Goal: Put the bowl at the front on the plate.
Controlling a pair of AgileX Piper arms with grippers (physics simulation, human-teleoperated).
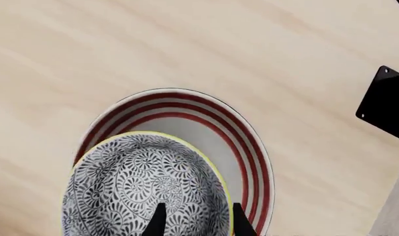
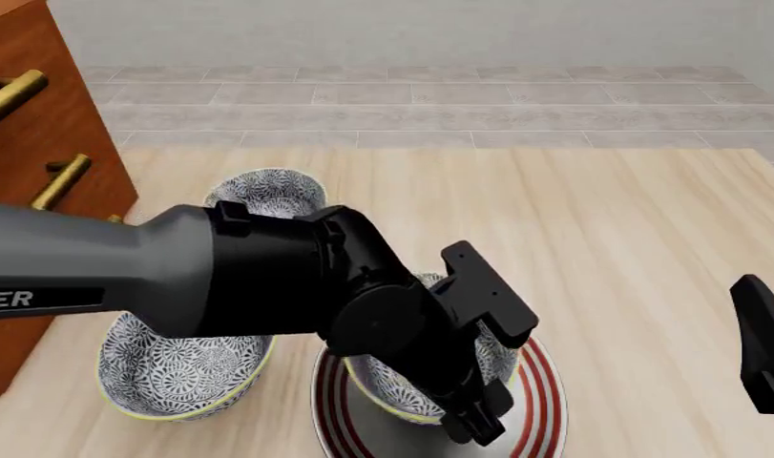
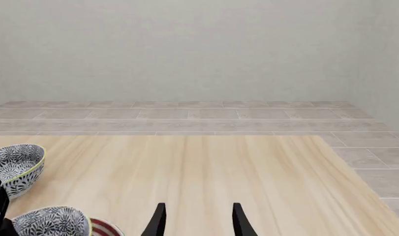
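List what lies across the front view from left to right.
Wooden drawer cabinet → near-left bowl → plate with the front bowl on it → right end effector.

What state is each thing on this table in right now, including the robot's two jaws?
Front bowl: resting on the plate, rim between the open left jaws.
Plate: flat on the table.
Far bowl: upright, untouched.
Left bowl: upright, untouched.
Left gripper: open around the bowl rim.
Right gripper: open, holding nothing.
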